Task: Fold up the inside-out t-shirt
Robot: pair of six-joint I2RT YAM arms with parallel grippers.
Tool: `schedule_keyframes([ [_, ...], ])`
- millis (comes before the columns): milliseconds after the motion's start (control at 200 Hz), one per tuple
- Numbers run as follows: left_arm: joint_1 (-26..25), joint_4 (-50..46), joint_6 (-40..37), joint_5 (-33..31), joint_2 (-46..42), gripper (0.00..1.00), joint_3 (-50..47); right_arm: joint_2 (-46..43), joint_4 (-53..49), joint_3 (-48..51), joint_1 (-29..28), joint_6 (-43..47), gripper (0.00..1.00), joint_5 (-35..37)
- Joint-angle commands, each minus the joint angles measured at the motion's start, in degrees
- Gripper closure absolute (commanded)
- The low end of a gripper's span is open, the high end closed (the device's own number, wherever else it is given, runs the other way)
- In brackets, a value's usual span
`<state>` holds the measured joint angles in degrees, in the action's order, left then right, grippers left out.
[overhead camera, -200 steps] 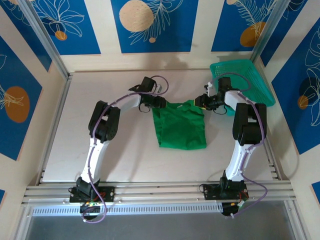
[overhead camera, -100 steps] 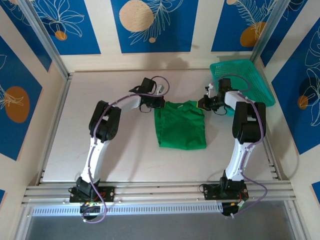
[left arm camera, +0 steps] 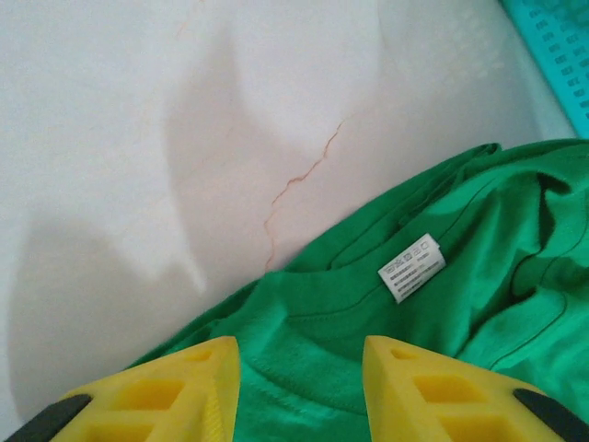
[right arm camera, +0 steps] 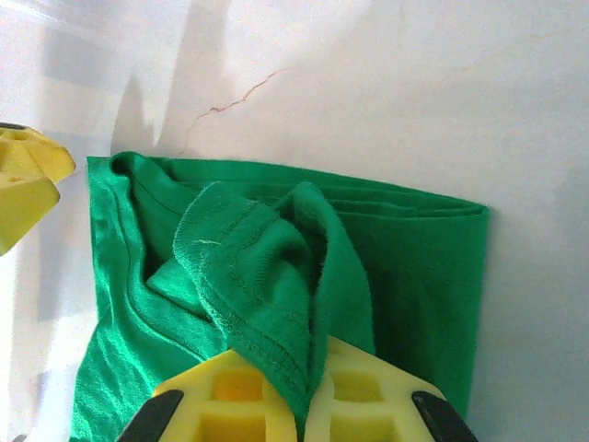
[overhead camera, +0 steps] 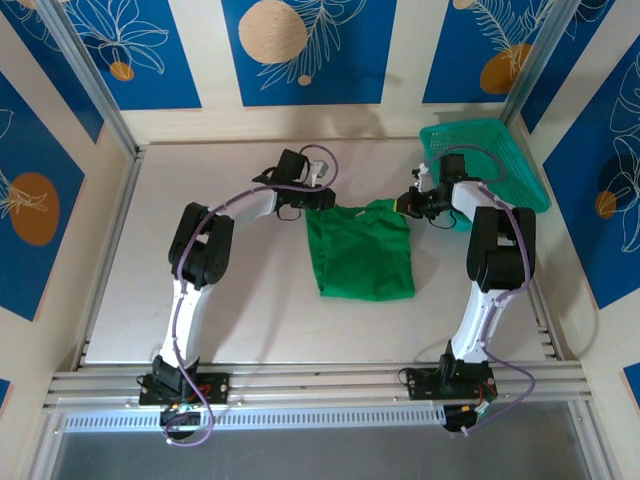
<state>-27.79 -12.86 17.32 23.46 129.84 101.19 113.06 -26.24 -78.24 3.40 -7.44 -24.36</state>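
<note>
The left tool (overhead camera: pixel 322 200) is hovering over the far left corner of the green t-shirt (overhead camera: pixel 362 255), its yellow jaws standing apart and gripping nothing. In the left wrist view the collar and the white neck label (left arm camera: pixel 411 268) are lying just past the open fingers. The shirt is resting in a rough rectangle in the middle of the surface (overhead camera: pixel 240 300), with its long axis running from the far edge back toward the arm bases. At the far right corner the right tool (overhead camera: pixel 408 204) is clamping shut on a raised fold of stitched hem, with the teal basket (overhead camera: pixel 500 150) sitting beyond it. Both tools are at the far edge, so the cloth is lying on their near side. The left tool probably needs to pinch its corner before any fold toward the bases
</note>
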Motion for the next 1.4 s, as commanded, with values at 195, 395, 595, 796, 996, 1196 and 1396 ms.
schedule_keyframes([
  [195,0.46,-5.78,1.39,-3.34,5.07,0.57,4.04,-0.24,-0.79,0.50,0.05,1.29,0.91,-0.58],
  [395,0.46,-6.39,1.64,-5.22,5.59,0.51,4.50,0.60,-0.57,0.55,0.12,1.16,0.89,-0.16],
  [595,0.37,-3.71,1.60,-1.57,5.92,0.83,3.66,1.14,-0.57,0.33,0.13,1.10,0.90,-0.55],
  [796,0.47,-1.13,-0.37,-1.14,3.71,1.00,1.78,0.45,-0.54,0.54,0.46,0.92,0.91,-0.61],
  [996,0.46,4.23,-0.04,-0.85,-1.22,1.00,-2.65,-1.21,-0.34,1.55,1.16,0.91,0.93,-1.35],
  [1196,-0.07,9.45,4.09,1.04,-9.07,1.00,-10.20,-4.27,-1.38,2.42,1.27,1.70,0.94,-4.54],
  [1396,-1.65,9.03,6.75,2.15,-20.69,1.00,-19.64,-8.98,-6.57,1.36,-0.35,4.64,0.95,-10.58],
])
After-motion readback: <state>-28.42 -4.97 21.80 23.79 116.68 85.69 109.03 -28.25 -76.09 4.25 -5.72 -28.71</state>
